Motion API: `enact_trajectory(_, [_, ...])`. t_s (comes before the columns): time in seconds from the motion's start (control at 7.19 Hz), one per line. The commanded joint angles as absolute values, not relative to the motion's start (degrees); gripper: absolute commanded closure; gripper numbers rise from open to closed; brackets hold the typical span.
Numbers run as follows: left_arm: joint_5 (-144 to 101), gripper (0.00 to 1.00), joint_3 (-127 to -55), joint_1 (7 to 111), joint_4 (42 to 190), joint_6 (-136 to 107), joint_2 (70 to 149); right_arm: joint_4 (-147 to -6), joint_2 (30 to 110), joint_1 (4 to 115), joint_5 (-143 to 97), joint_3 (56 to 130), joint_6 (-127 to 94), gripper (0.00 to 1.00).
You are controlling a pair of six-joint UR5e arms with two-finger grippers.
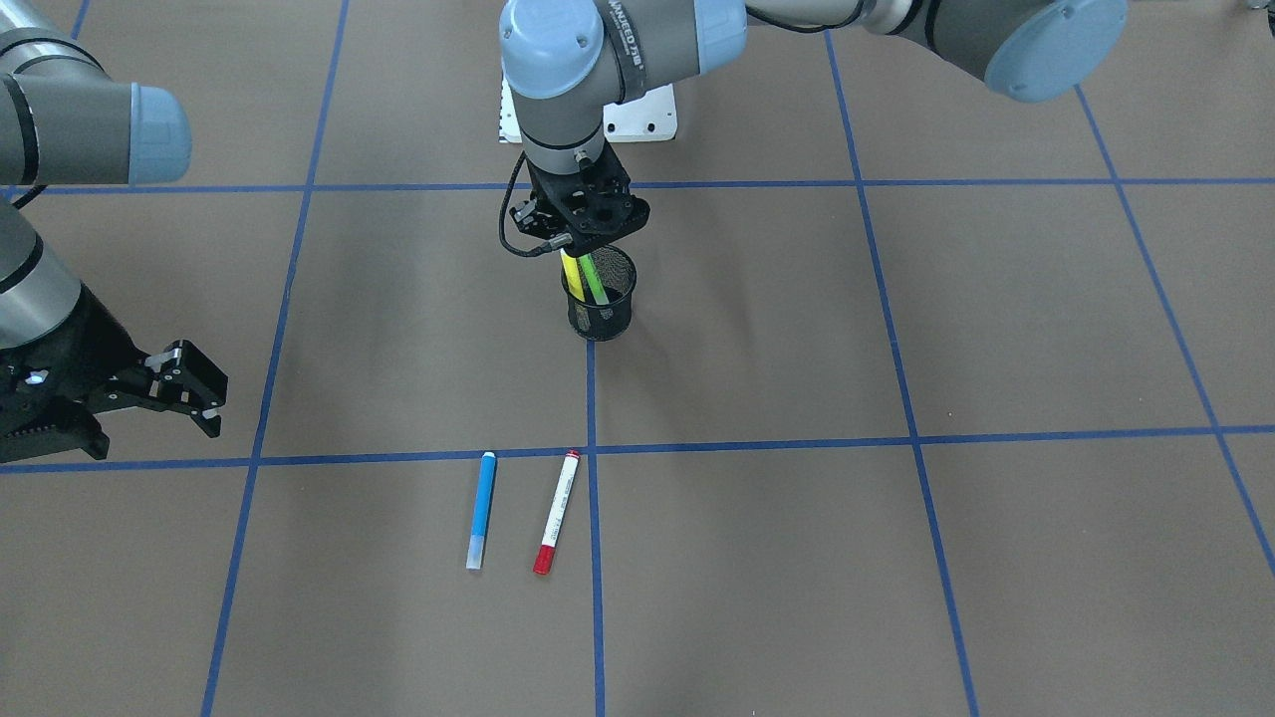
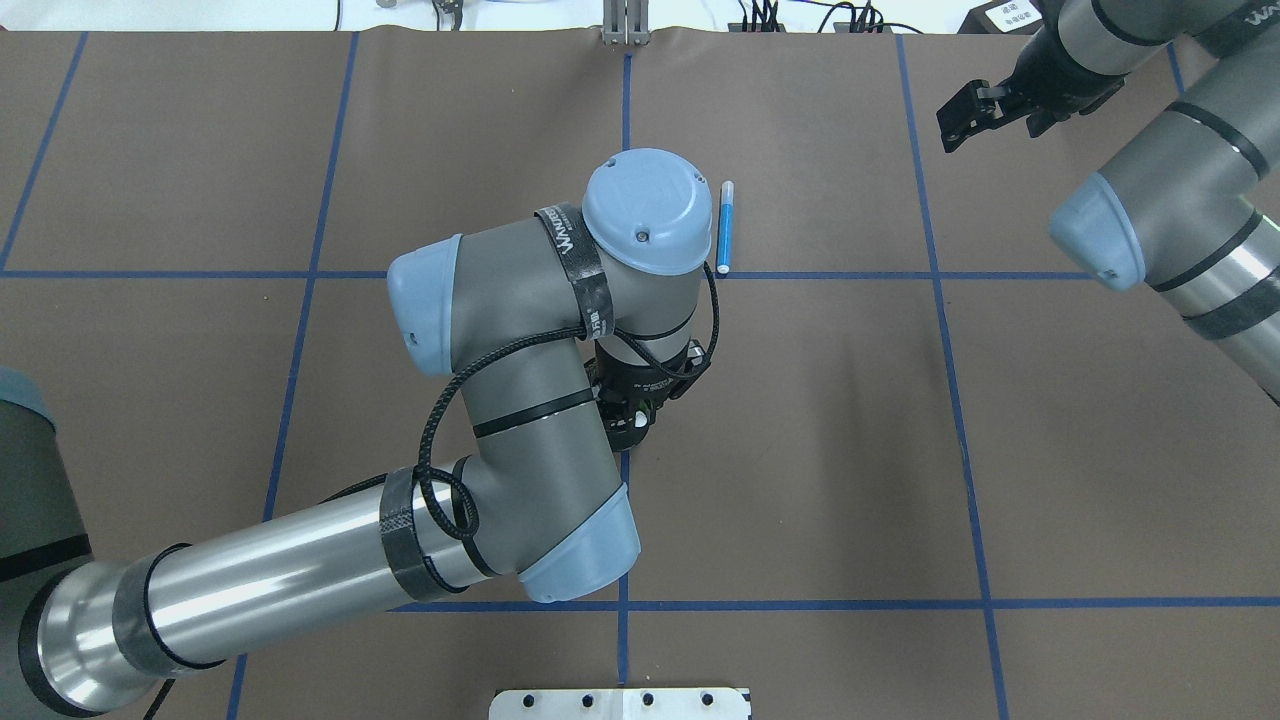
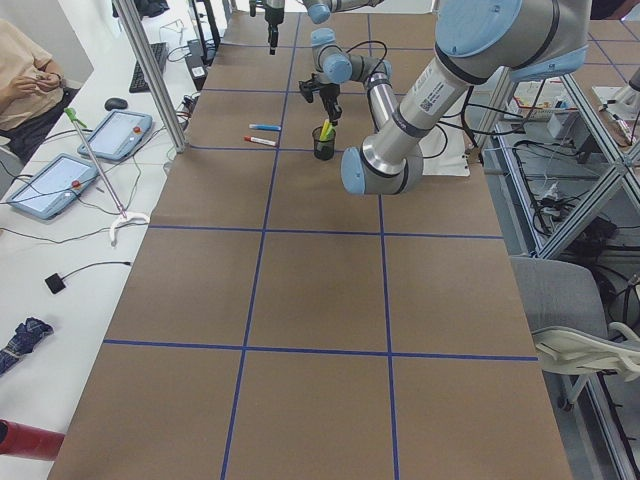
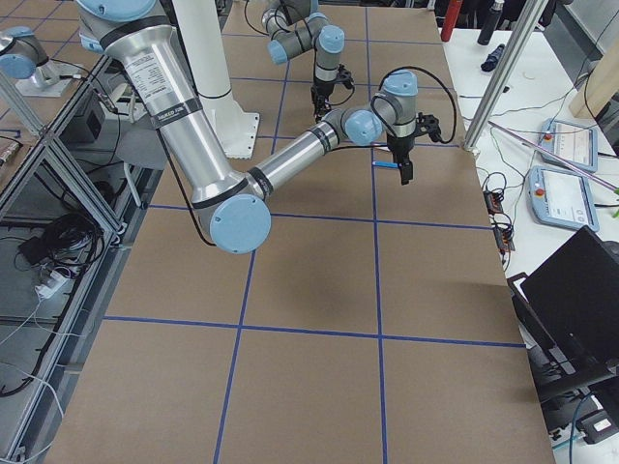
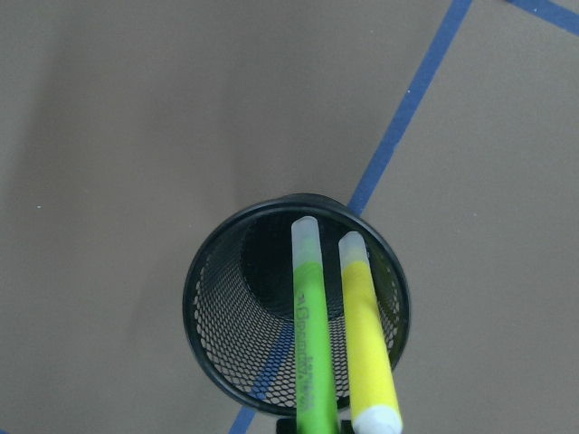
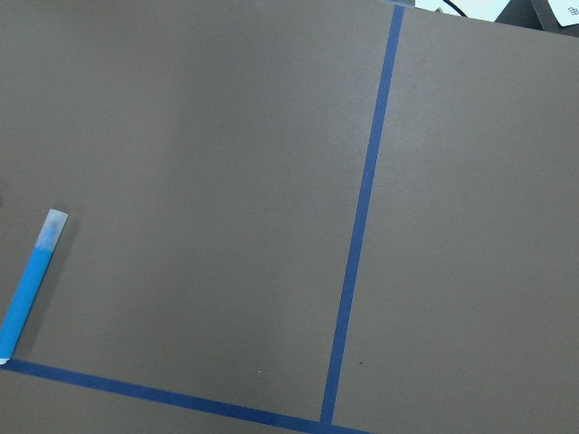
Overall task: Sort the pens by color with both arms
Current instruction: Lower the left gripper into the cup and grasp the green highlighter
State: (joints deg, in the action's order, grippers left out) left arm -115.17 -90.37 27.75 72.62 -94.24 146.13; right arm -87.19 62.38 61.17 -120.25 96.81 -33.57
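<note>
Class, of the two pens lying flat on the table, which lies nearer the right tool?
The blue pen; the white, red-capped pen lies beyond it from the right tool.

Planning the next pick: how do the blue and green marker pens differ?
The blue marker pen lies flat on the brown table; the green marker pen stands tilted in the black mesh cup. Beside the blue one lies a white red-capped pen, apart; beside the green one, a yellow pen. Both are slim with pale ends.
</note>
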Motion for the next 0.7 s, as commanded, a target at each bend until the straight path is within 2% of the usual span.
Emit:
enact_trajectory(0.0, [-115.1,1.0,-97.6,27.8,65.9,-93.8,145.9,-87.2,63.0,61.2,-120.3,97.9,-33.6,0.0])
enact_trajectory(0.56, [-114.3,1.0,-106.6,29.7,63.8,-91.1,145.9,-87.2,63.3,61.2,-120.8,98.4,-33.7,0.0])
